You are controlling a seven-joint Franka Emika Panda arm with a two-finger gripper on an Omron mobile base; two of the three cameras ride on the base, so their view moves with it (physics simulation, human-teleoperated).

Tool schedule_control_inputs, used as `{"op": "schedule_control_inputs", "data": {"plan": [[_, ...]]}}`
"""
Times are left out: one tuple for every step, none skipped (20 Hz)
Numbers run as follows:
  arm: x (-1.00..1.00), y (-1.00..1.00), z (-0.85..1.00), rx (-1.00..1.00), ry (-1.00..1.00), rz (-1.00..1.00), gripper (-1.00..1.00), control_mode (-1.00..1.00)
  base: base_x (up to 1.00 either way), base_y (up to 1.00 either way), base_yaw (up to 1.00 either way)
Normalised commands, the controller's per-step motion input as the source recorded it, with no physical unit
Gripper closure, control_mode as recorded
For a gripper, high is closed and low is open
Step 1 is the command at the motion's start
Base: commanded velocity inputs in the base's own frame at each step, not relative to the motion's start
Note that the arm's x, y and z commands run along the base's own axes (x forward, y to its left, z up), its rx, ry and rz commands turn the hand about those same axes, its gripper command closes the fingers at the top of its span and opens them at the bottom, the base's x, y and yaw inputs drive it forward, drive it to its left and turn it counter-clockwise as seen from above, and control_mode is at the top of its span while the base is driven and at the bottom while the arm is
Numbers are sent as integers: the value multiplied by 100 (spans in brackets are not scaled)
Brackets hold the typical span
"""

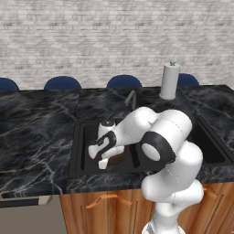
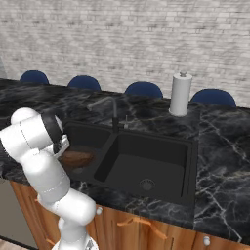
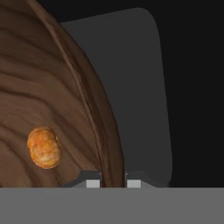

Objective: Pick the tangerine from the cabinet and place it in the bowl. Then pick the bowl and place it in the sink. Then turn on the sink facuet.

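One tangerine (image 3: 43, 147) is counted, at 9 o'clock in one bowl (image 3: 52, 87). One sink (image 2: 132, 161) with two basins is seen, one faucet (image 2: 110, 105), and one paper-towel roll (image 2: 179, 93). Four blue chairs (image 2: 144, 89) are counted beyond the worktop (image 2: 219, 146).

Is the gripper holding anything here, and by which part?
Yes: the gripper is shut on the bowl's rim, one finger on each side, with the tangerine inside, over the sink.
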Motion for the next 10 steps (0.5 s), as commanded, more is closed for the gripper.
{"op": "schedule_control_inputs", "data": {"plan": [[37, 0, -27, 13, 0, -3, 100, -100, 0, 0, 0], [36, 0, -32, 12, 0, -4, 100, -100, 0, 0, 0], [37, 0, -36, 8, 1, -6, 100, -100, 0, 0, 0], [38, 0, -42, 7, 2, -7, 100, -100, 0, 0, 0], [35, 0, -48, 5, 2, -7, 100, -100, 0, 0, 0], [31, 0, -45, 3, 1, -8, 100, -100, 0, 0, 0], [29, 0, -43, 3, 1, -9, 100, -100, 0, 0, 0], [27, 0, -38, 2, 0, -9, 100, -100, 0, 0, 0], [24, 0, -30, 1, 0, -9, 100, -100, 0, 0, 0], [18, 0, -20, 0, 0, -10, 100, -100, 0, 0, 0]]}}
